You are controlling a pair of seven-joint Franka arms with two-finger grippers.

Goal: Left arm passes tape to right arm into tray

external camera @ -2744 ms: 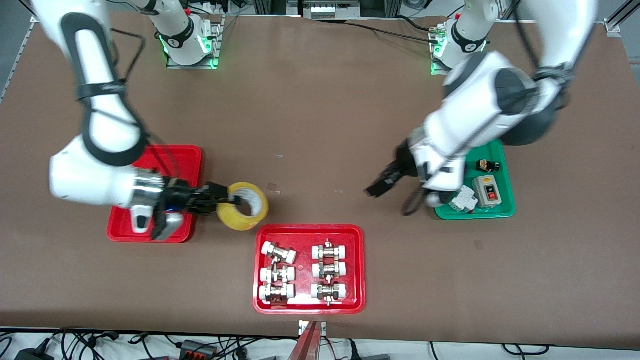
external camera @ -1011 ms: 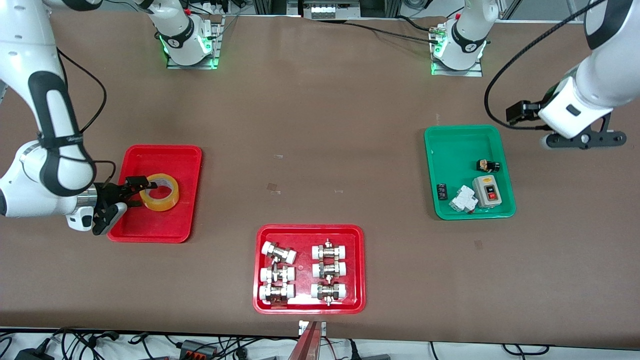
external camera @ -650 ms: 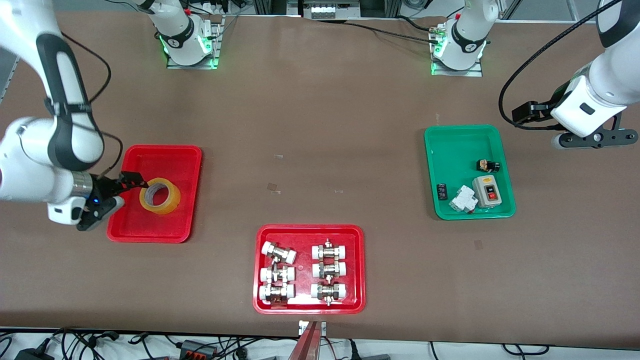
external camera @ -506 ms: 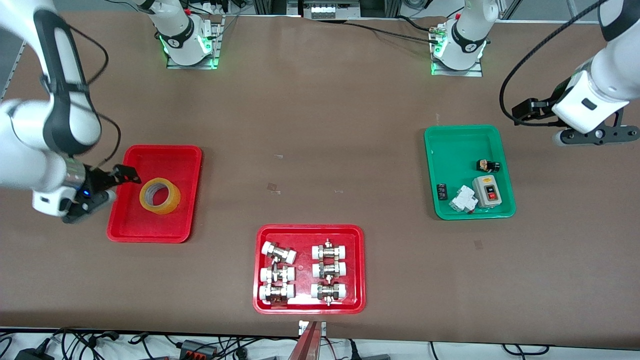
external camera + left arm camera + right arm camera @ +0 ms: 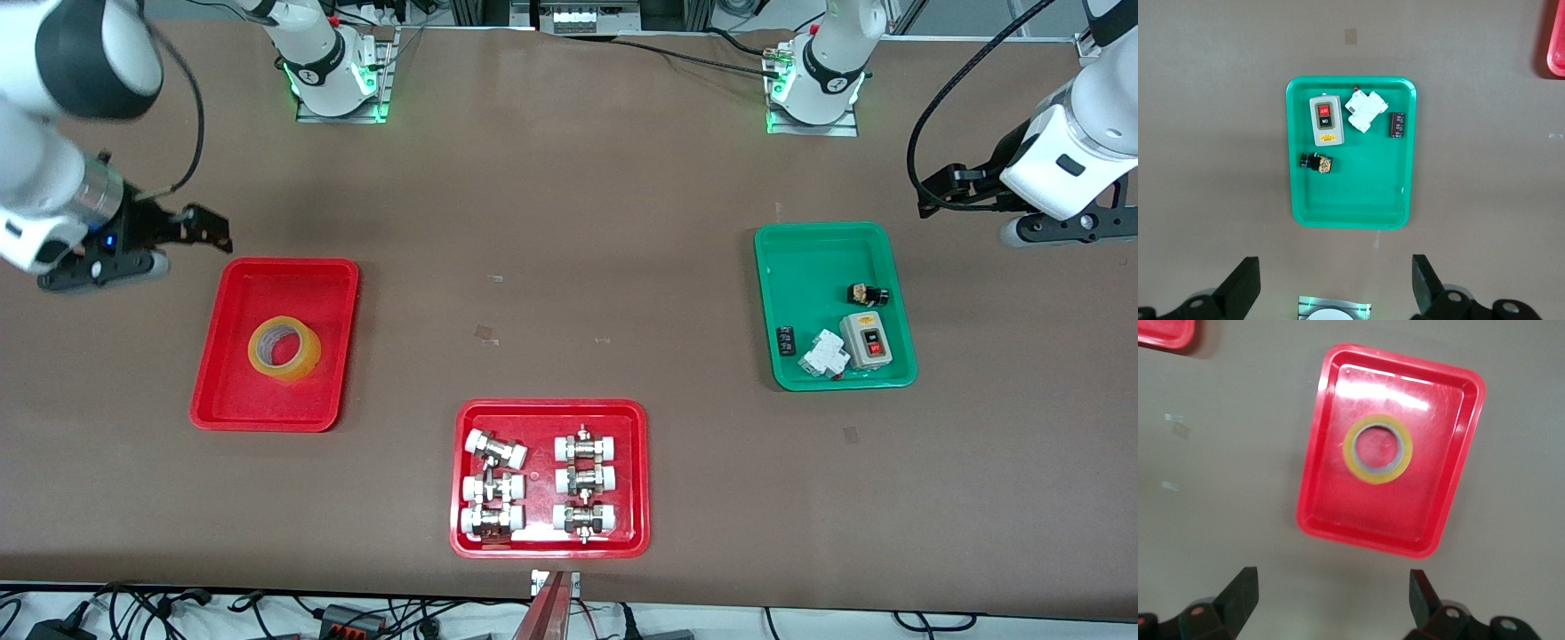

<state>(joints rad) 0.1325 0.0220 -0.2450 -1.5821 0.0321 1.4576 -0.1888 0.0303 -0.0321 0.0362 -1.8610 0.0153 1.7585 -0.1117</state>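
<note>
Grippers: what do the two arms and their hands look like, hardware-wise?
The right arm is white with a dark grey joint cap and a silver wrist cylinder. The right gripper is all black with a small blue light. The left arm is white too, with a black cable looping beside it. The left gripper has a white boxy housing and black fingers.

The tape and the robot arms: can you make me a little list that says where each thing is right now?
tape: lying flat in the plain red tray, nothing touching it
left pincer: open, empty, up over the bare table beside the green tray, at the left arm's end
right pincer: open, empty, up over the table by the red tray's edge nearest the robot bases
green tray: holds a switch box and small electrical parts
other red tray: holds metal fittings with white caps, nearest the front camera
</note>
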